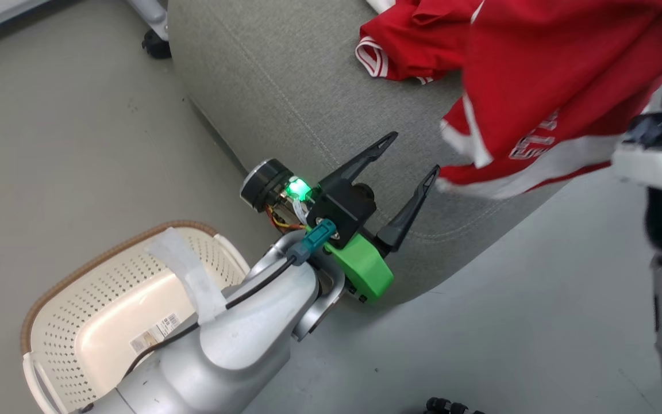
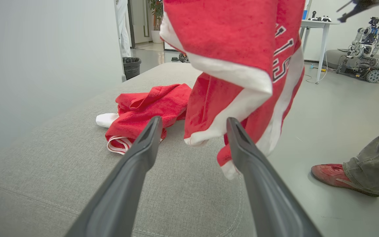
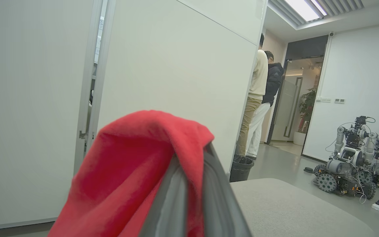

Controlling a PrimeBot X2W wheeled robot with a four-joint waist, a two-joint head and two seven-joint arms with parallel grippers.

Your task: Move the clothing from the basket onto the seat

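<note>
A bright red garment with white lettering (image 1: 538, 86) hangs over the front right edge of the grey seat (image 1: 285, 86), its hem just above the cushion. My right gripper (image 3: 194, 164) is shut on its top fold. A second red garment (image 1: 405, 46) lies crumpled further back on the seat (image 2: 61, 158). Low over the cushion's front edge, my left gripper (image 1: 411, 155) is open with nothing between its fingers. In the left wrist view the hanging garment (image 2: 242, 65) dangles just beyond them. The cream basket (image 1: 78, 299) stands on the floor at lower left, holding just its paper label (image 1: 156, 333).
My right arm (image 1: 661, 155) rises along the right edge. A person's red shoe (image 2: 331, 174) is on the floor right of the seat. Past the seat's far end stand a black bin (image 2: 132, 65), a white table (image 2: 317, 23), parked robots (image 3: 350, 164) and two people (image 3: 258, 98) at a doorway.
</note>
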